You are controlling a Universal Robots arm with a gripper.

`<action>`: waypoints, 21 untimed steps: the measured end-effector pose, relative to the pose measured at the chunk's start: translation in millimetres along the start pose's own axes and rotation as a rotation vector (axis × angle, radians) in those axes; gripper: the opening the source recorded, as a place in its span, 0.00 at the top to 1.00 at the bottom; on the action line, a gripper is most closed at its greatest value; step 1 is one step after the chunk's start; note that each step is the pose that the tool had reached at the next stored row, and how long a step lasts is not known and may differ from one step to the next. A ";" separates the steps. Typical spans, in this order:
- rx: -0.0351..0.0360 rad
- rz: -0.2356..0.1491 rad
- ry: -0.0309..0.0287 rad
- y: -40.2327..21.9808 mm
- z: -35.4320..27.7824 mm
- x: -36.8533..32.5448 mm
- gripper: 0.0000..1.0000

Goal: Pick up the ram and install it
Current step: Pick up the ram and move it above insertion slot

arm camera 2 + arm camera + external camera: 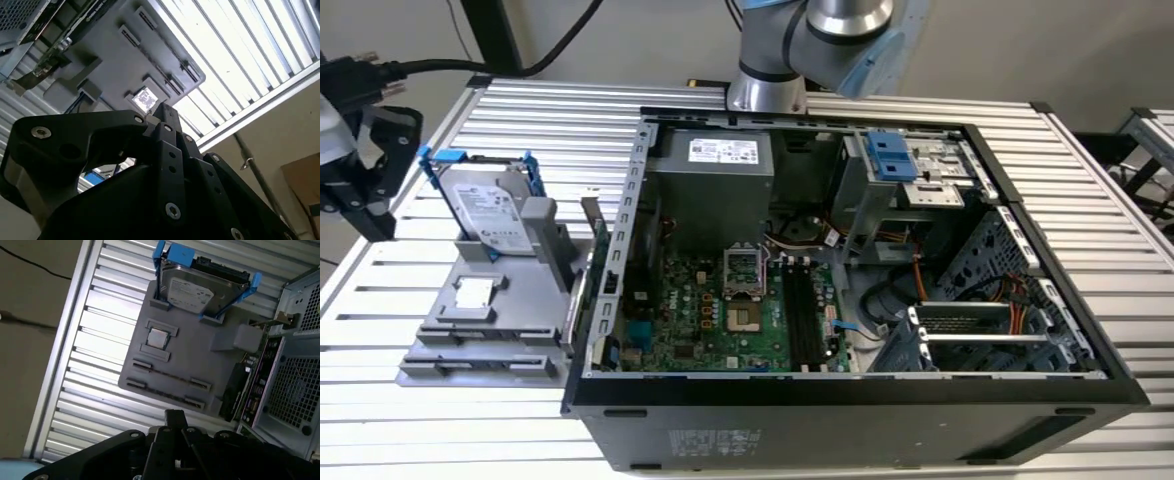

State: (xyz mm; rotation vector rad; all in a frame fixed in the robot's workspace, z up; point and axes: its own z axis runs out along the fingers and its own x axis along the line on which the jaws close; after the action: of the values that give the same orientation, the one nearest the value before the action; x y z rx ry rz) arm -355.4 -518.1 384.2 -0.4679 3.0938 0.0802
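While the gripper hangs over the grey holder, its jaws are pressed together on nothing.
The ram is, I think, the thin dark line in the holder's long groove just ahead of the gripper's tip, kept on edge for an easy pinch. The hard drive stands farther ahead, propped upright in its own slot.

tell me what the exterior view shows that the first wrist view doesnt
The exterior view adds the inside of the open case: the motherboard and the power supply. The first wrist view adds the floor beside the table, crossed by a cable. Both share the drive standing in the gray tray, the table, the case's outer wall and the gripper.
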 end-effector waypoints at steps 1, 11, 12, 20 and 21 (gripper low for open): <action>-0.0004 -0.017 0.0008 0.0 0.0 0.0 1.00; -0.0037 -0.192 0.0094 0.0 0.0 0.2 1.00; -0.0039 -0.207 0.0102 0.1 0.0 0.2 1.00; -0.0060 -0.327 0.0161 0.2 0.0 0.3 1.00; -0.0063 -0.343 0.0169 0.2 0.0 0.3 1.00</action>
State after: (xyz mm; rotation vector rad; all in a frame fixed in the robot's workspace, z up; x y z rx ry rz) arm -355.8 -517.9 384.2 -0.9930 2.9766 0.0820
